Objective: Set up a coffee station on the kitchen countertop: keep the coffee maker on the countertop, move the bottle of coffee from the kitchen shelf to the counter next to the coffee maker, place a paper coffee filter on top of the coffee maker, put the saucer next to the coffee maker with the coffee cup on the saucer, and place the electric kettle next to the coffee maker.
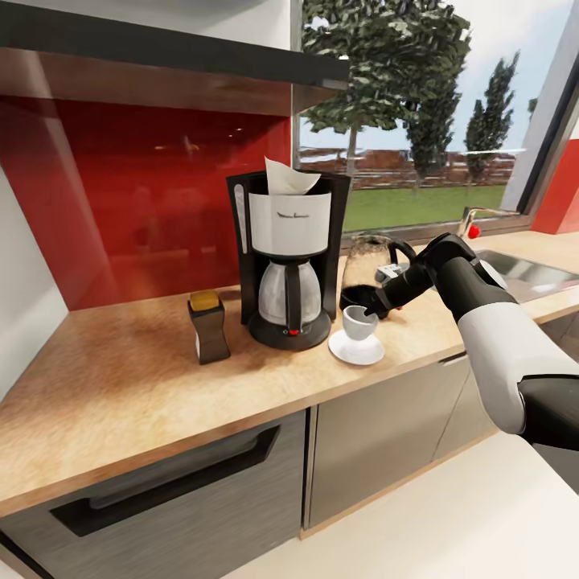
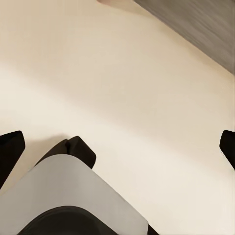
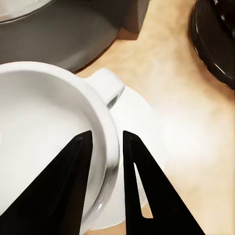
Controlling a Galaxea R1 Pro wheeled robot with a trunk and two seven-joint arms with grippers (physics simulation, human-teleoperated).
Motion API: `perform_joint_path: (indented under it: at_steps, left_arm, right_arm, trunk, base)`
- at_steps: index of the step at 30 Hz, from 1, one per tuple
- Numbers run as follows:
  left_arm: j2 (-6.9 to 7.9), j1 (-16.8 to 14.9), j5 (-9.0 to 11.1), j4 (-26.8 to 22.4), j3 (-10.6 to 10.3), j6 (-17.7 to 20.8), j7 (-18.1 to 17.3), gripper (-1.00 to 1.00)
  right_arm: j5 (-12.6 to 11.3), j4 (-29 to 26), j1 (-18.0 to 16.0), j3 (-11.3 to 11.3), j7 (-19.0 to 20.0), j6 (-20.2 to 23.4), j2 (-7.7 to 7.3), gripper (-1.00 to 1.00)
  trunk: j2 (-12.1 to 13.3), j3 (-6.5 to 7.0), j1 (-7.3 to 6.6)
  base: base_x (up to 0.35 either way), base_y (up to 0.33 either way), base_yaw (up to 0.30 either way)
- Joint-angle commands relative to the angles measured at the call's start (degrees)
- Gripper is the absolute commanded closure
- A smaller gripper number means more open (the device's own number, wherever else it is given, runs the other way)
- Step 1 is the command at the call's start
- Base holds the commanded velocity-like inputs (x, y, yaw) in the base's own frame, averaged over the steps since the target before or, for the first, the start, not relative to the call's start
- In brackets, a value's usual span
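The coffee maker [image 1: 289,265] stands on the kitchen countertop [image 1: 121,378] with the paper coffee filter [image 1: 288,178] sticking out of its top. The bottle of coffee [image 1: 208,326] is just to its left. The saucer [image 1: 355,349] lies to its right front, and the coffee cup [image 1: 359,322] stands upright on it. The electric kettle [image 1: 370,269] is behind the cup. My right gripper [image 1: 375,310] is at the cup's rim. In the right wrist view the right gripper [image 3: 106,134] pinches the coffee cup [image 3: 44,127] wall, one finger inside. My left gripper [image 2: 120,147] hangs open over the floor.
A sink [image 1: 523,273] with a faucet [image 1: 482,217] lies at the counter's right end. A dark shelf [image 1: 161,56] overhangs the red backsplash [image 1: 145,201]. Grey cabinet fronts [image 1: 378,434] run below the counter.
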Motion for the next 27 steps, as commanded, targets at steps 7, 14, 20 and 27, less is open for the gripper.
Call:
perform_joint_path:
  at_steps: [7,14,20,27]
  left_arm:
    - [-0.02,0.02,0.30,-0.07,0.17,0.02,-0.28,-1.00]
    - [-0.02,0.02,0.30,-0.06,0.17,0.03,-0.28,-1.00]
    - [-0.02,0.02,0.30,-0.08,0.17,0.10,-0.28,-1.00]
    - [-0.02,0.02,0.30,-0.08,0.17,0.10,-0.28,-1.00]
  right_arm:
    - [0.48,-0.08,-0.04,0.15,0.61,0.50,-0.03,1.00]
    - [0.48,-0.08,-0.04,0.15,0.61,0.50,-0.03,1.00]
    - [0.48,-0.08,-0.04,0.15,0.61,0.50,-0.03,1.00]
    - [0.48,-0.08,-0.04,0.15,0.61,0.50,-0.05,1.00]
  trunk:
    - [-0.02,-0.05,0.00]
    - [-1.22,-0.59,0.66]
    - [-2.83,-1.30,1.54]
    - [-3.63,-1.66,1.98]
  base:
    - [0.012,0.000,0.000]
    - [0.000,0.000,0.000]
    - [0.000,0.000,0.000]
    - [0.000,0.000,0.000]
